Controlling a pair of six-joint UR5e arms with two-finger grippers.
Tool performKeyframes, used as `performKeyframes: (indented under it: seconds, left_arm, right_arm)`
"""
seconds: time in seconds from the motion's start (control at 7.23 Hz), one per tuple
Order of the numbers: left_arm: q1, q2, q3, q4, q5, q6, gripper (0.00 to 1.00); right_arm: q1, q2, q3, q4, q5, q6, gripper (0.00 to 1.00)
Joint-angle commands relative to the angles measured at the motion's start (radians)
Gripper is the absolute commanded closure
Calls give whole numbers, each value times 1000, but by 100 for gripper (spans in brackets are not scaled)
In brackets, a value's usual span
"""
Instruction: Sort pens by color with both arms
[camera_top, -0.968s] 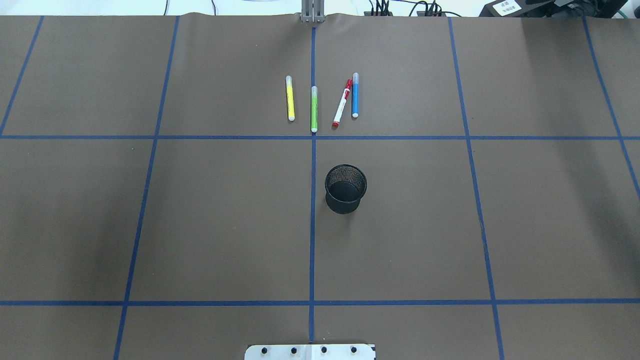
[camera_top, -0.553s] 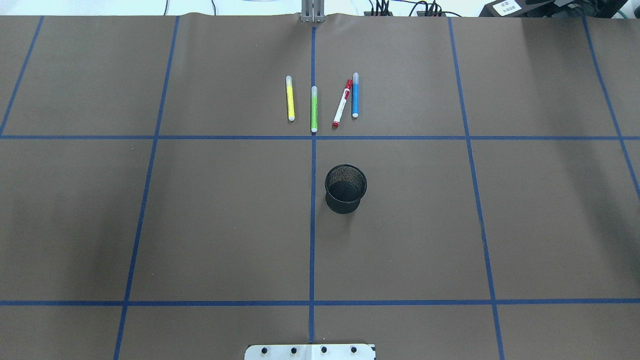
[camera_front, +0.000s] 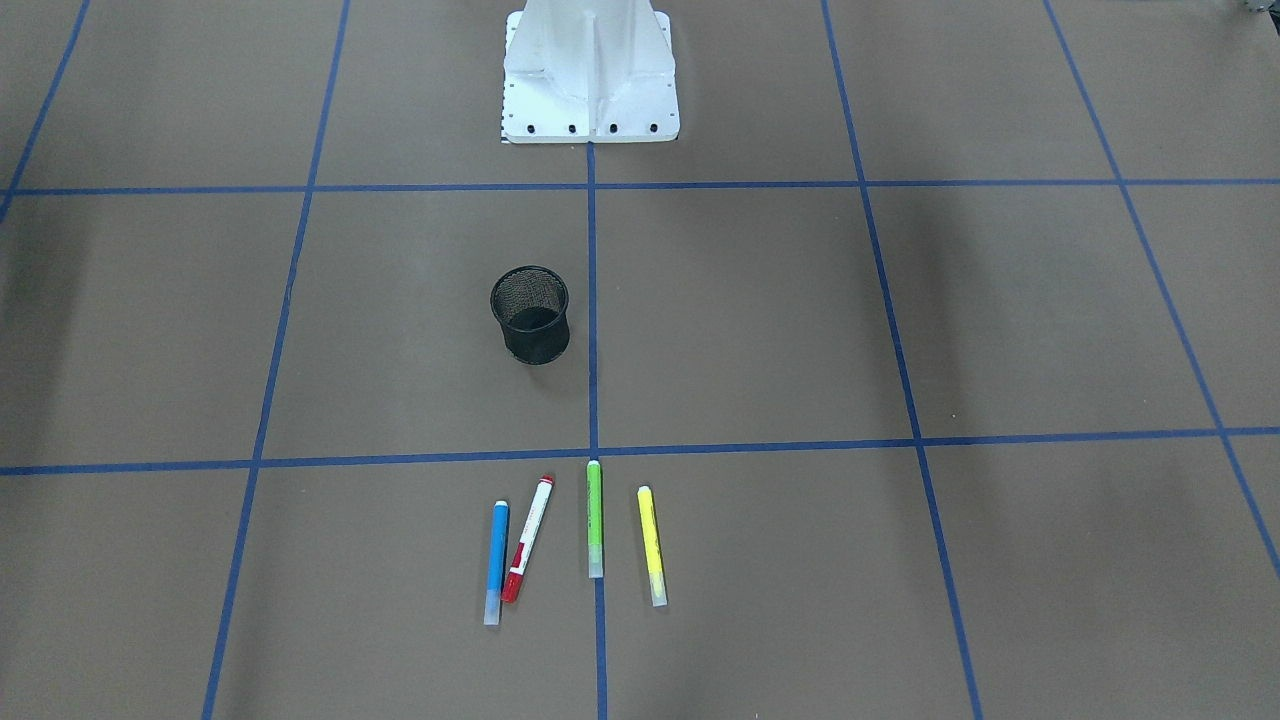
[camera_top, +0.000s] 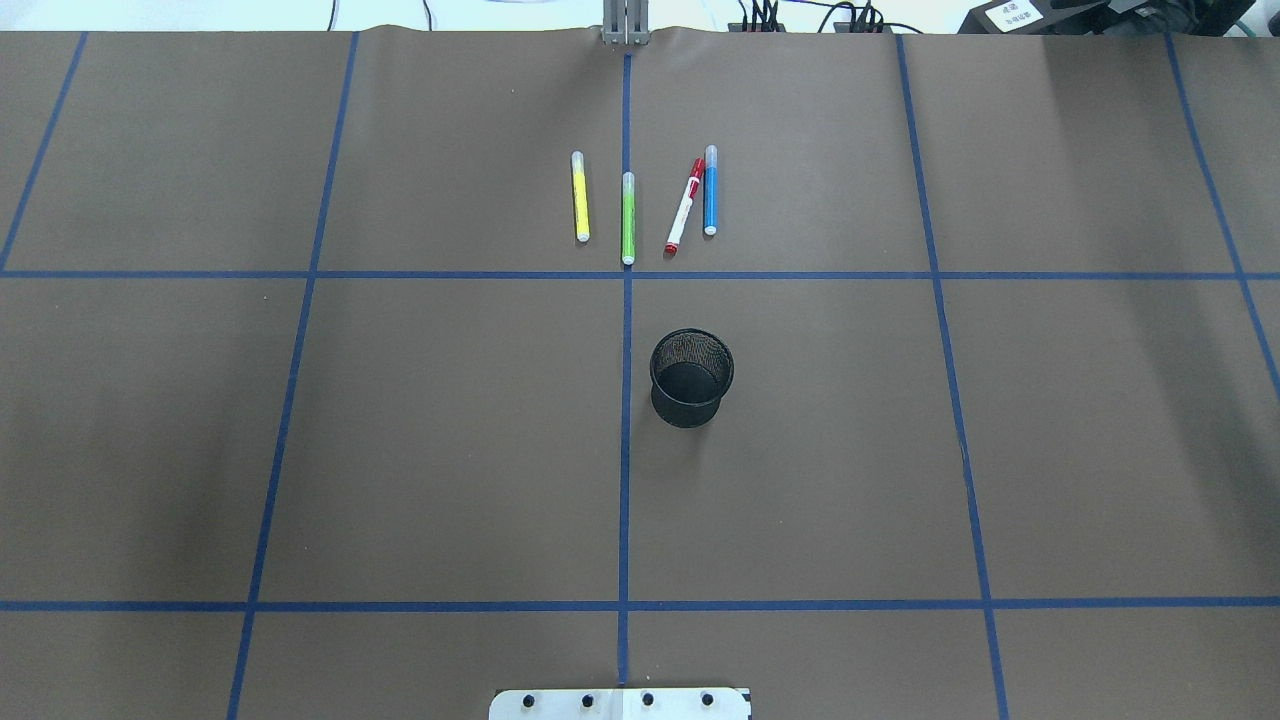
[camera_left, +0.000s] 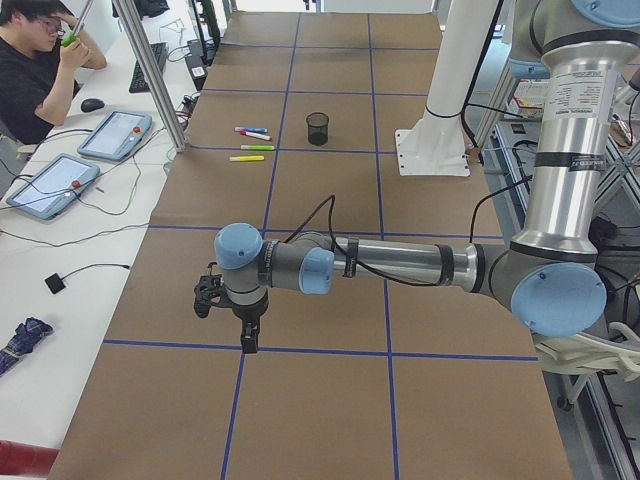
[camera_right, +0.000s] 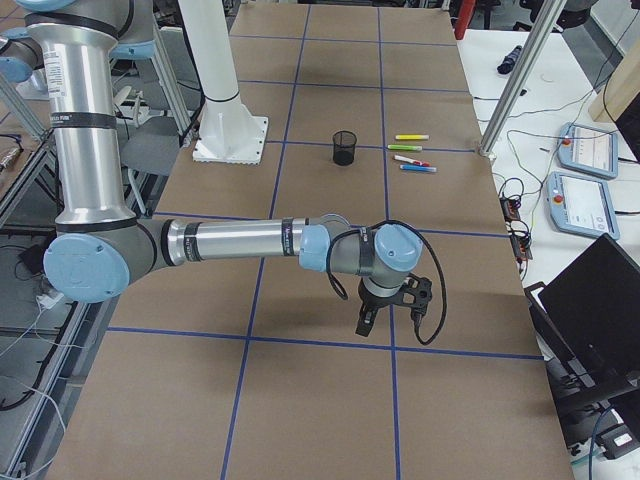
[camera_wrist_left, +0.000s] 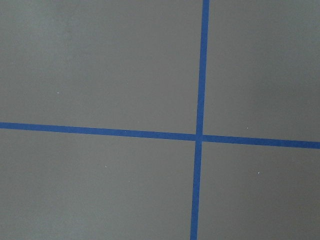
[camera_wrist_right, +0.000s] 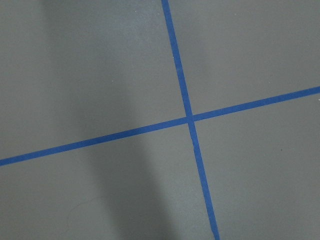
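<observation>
Four pens lie side by side on the brown table, beyond the cup: the yellow pen (camera_top: 579, 196), the light green pen (camera_top: 628, 218) on the centre tape line, the white pen with red cap (camera_top: 685, 207) lying slanted, and the blue pen (camera_top: 710, 190). No arm shows in the overhead or front views. The left gripper (camera_left: 247, 338) hangs over the table's left end, far from the pens, and the right gripper (camera_right: 365, 322) over the right end. Whether either is open or shut I cannot tell. Both wrist views hold only brown table and blue tape crossings.
A black mesh cup (camera_top: 691, 378) stands upright just right of the centre line, nearer the robot than the pens. The white base pedestal (camera_front: 589, 70) stands at the robot's edge. A person (camera_left: 40, 60) sits beyond the table's far side with tablets (camera_left: 52, 185).
</observation>
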Motion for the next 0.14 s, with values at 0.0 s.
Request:
performKeyframes:
  seconds: [0.0]
  left_arm:
    - [0,-2,1,0,0,0,0]
  right_arm:
    - [4,1,5,0,-3,-3,0]
